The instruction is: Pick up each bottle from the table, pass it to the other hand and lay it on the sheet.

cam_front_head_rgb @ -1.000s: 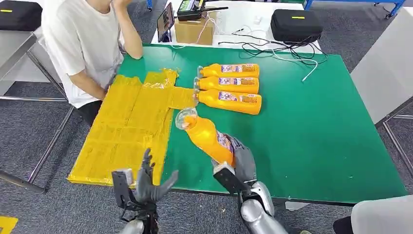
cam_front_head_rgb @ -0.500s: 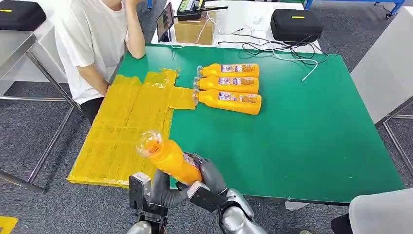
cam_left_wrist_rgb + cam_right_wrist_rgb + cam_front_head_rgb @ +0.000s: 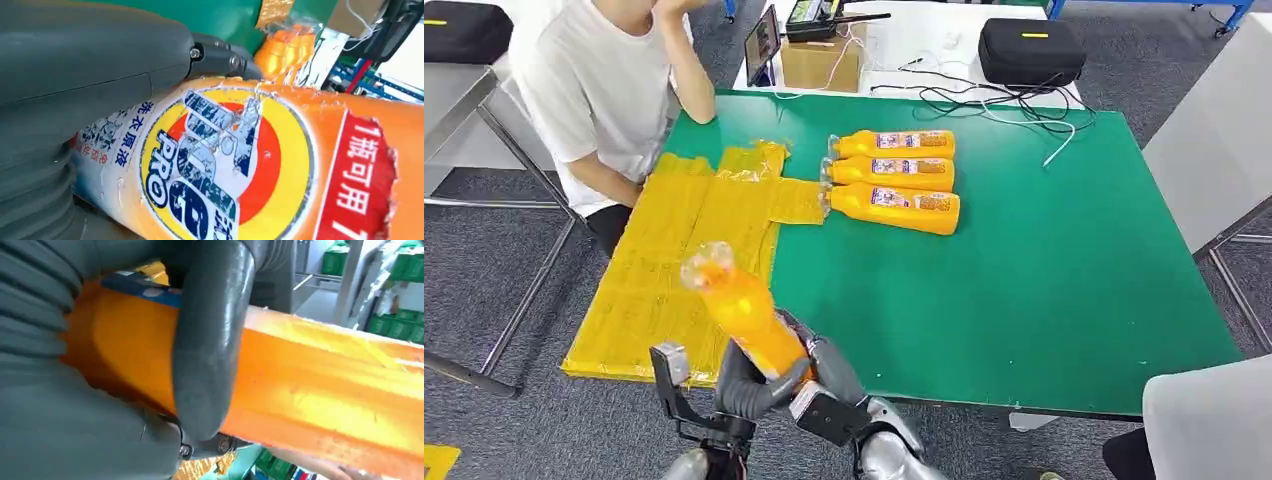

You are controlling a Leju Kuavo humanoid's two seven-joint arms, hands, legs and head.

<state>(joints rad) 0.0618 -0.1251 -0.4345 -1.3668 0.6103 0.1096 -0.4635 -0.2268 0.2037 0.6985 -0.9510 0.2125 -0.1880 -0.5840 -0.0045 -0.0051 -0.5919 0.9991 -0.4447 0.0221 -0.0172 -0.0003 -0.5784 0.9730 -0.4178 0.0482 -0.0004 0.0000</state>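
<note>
- The orange bottle (image 3: 746,315) is up off the bench, tilted, its clear-wrapped cap end pointing away from the robot and leftward, above the near edge where the yellow sheet (image 3: 686,262) meets bare green.
- Both hands are on its lower body: the right hand (image 3: 824,365) wraps it from the right, the left hand (image 3: 746,385) cups it from the left and below, fingers curled onto the plastic.
- In the right wrist view a thick grey thumb (image 3: 212,340) presses across the smooth, glossy orange wall.
- The left wrist view gives the label close up: a round yellow-and-red emblem with blue lettering, worn and scratched, and a red panel with torn edges.
- The sheet is crinkled and taped in panels; it covers the bench's left part and overhangs the near-left edge.
- Three more bottles (image 3: 890,178) lie side by side further back, caps touching the sheet's far right flap.
- The green bench (image 3: 1064,290) has broad bare room to the right.
- A person (image 3: 594,90) in a white shirt sits at the far-left corner, beside the sheet.
</note>
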